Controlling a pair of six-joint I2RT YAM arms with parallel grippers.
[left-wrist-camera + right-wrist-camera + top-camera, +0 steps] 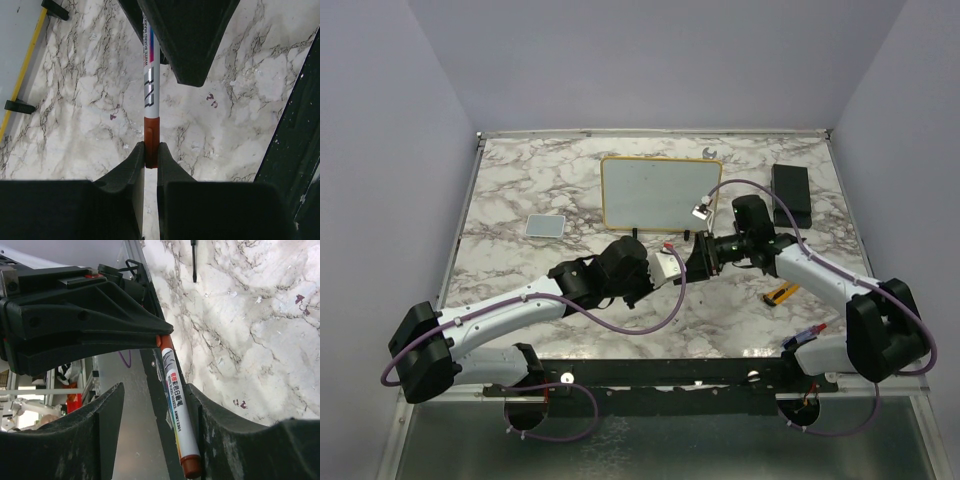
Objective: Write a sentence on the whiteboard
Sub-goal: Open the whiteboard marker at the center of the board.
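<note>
The whiteboard [655,192], yellow-framed and pale, lies at the back middle of the marble table; I see no writing on it. Its edge and black feet show in the left wrist view [20,65]. My left gripper [670,264] [151,150] is shut on the red-brown end of a white marker [151,85] and holds it level above the table. My right gripper [694,254] [156,390] faces it, open, with its fingers on both sides of the marker [177,410]. The marker's barrel lies against one right finger [220,430]. The other red end is near the right gripper's palm.
A small grey square pad [545,226] lies at the left. A black box [791,192] sits at the back right. A yellow and black tool [781,292] lies beside the right arm. A small metal piece [709,153] is behind the board.
</note>
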